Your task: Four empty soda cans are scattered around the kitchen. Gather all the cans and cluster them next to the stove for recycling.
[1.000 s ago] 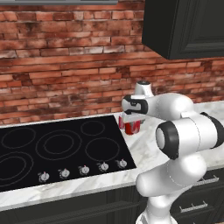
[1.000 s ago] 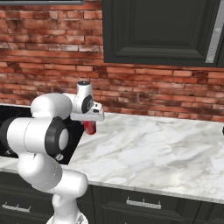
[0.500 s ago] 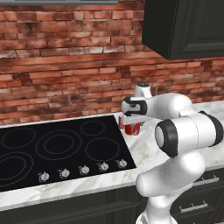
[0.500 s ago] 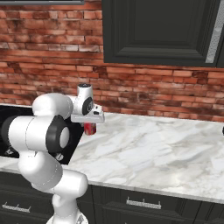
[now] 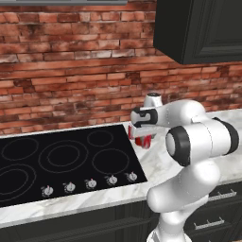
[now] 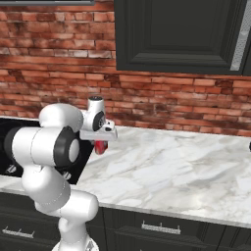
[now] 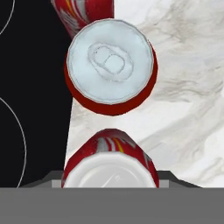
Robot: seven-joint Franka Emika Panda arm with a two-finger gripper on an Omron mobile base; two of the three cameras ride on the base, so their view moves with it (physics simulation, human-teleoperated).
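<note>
- The gripper (image 5: 143,138) hangs over the marble counter (image 6: 166,171), just off the stove's (image 5: 71,158) right edge.
- In the hand view, a soda can (image 7: 109,168) sits at 6 o'clock between the jaws, silver top up; the jaws are pinched on it.
- A second can (image 7: 110,68) stands upright just beyond it, near 12 o'clock, at the cooktop's border.
- Part of a third can (image 7: 76,15) peeks at 11 o'clock, behind the second.
- Brick wall (image 6: 59,68) at the back.
</note>
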